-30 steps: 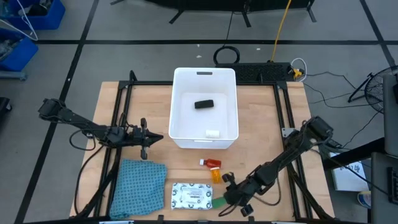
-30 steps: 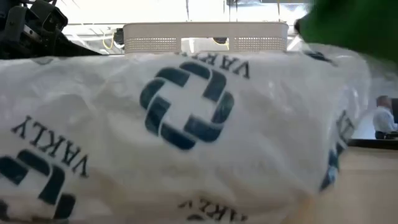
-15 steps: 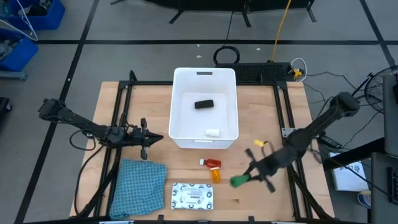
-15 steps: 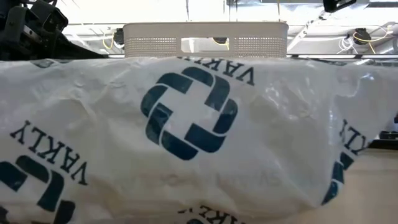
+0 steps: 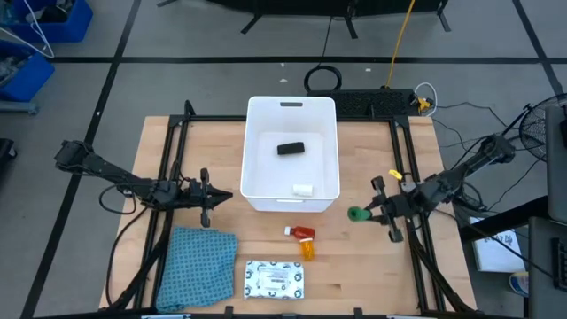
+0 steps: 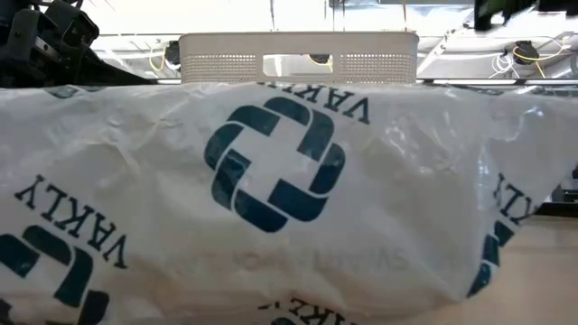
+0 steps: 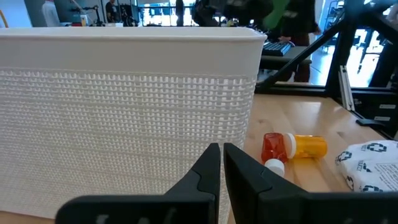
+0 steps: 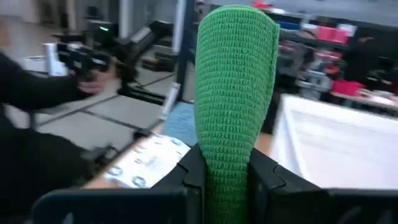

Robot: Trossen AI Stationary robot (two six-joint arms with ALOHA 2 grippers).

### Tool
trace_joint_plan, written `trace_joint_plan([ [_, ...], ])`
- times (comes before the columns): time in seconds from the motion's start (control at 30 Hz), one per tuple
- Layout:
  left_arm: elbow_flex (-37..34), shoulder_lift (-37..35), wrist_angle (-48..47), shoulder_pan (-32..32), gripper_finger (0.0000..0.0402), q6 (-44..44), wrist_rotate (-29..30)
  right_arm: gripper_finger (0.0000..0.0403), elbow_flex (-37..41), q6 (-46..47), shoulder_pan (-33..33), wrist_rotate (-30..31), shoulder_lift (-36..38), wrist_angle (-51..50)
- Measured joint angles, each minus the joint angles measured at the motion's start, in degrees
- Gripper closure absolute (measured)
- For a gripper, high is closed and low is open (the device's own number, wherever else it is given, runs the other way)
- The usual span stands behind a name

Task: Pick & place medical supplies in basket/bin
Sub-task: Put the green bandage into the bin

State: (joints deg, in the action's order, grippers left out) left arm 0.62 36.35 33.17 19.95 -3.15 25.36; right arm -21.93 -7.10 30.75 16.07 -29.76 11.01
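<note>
The white bin stands mid-table with a black oblong and a tiny white piece lying on its floor. My right gripper hovers off the bin's near right corner, shut on the green oblong roll, which fills the right wrist view. Orange-red bottles lie on their sides on the table near the bin. The white printed packet lies flat by the near edge and fills the low view. My left gripper is shut, left of the bin. My right gripper pinches the green roll between its two fingers, one on each side of the roll's lower part. Most of the roll sticks out beyond the fingertips. The fingers reach in from the table's right, about level. The roll is lifted clear of the table.
A teal-blue cloth lies near the left near corner. In the left wrist view the bin's mesh wall is close ahead, with the bottles beside it. Black frame rails run along both table sides. Bare wood lies right of the bottles.
My right gripper has carried the green roll up from beside the packet at the near edge, toward the far edge and to the right. The roll is now lifted clear beside the bin's near right corner. The arm has swung outward to the right.
</note>
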Motion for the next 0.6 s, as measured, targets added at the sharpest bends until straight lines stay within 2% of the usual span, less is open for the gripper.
trace_joint_plan([
  [0.2,0.0,0.01,0.0,0.01,0.0376,-0.19,0.02,0.0356,8.61,1.43,-5.0,0.27,6.34,7.08],
  [0.33,0.0,0.01,0.02,-0.01,0.0376,0.21,0.04,0.0356,9.6,2.11,-7.26,-1.13,7.65,8.54],
  [0.47,0.0,0.0,0.04,-0.01,0.0376,0.43,0.31,0.0356,4.55,2.19,-10.06,0.15,6.2,8.24],
  [0.6,0.0,-0.01,0.09,-0.05,0.0376,1.64,2.87,0.0356,-7.13,-1.75,-14.95,0.2,0.61,0.93],
])
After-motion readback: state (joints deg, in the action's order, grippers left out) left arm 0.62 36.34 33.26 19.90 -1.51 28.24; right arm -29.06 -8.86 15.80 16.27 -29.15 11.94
